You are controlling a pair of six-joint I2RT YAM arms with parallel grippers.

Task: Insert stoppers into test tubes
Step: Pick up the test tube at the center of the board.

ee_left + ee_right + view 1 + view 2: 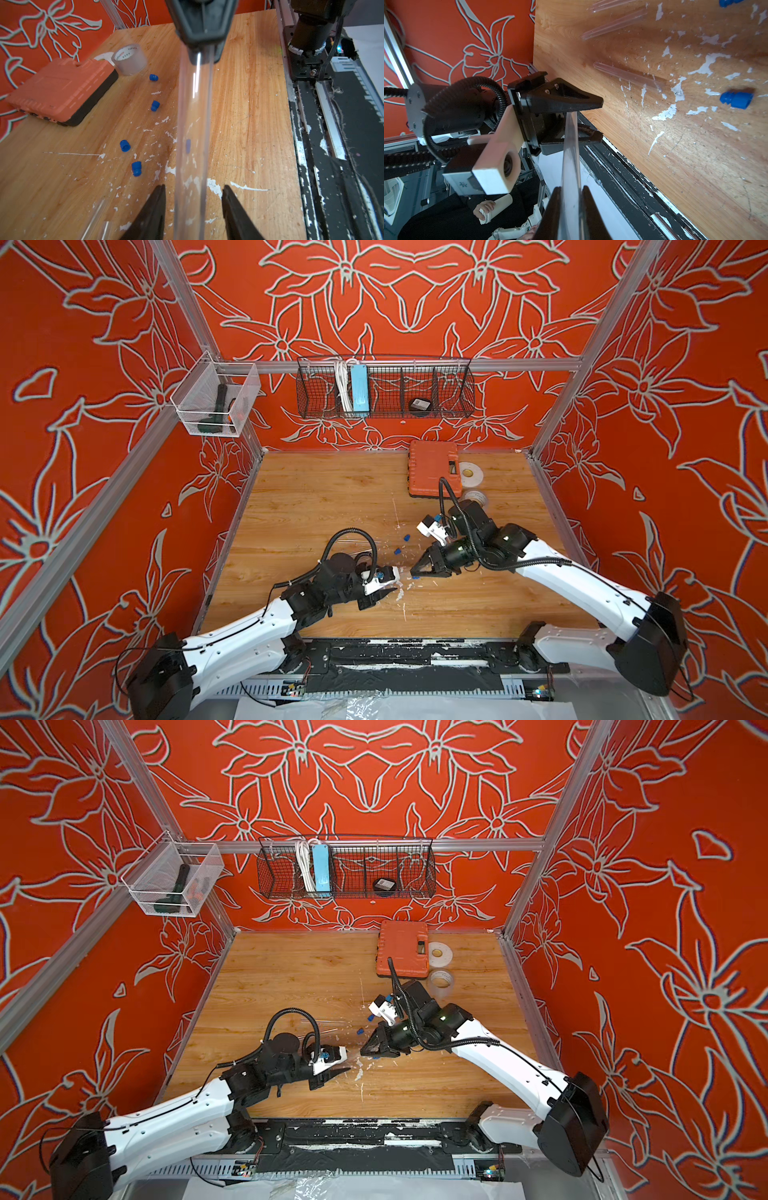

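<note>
Above the table (249, 124), your right gripper (570, 191) is clamping a test tube (571, 149), left gripper (194, 187) standing open around it; next, probably fetching a stopper (136, 168).

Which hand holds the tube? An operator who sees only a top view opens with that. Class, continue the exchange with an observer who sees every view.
Observer: The right hand. The right wrist view shows it shut on the clear tube.
Operator: And the left hand?
Observer: In the left wrist view the left hand is open, with its fingers clear of the tube on both sides.
Operator: Any spare tubes?
Observer: The right wrist view shows three more tubes lying flat on the table.
</note>
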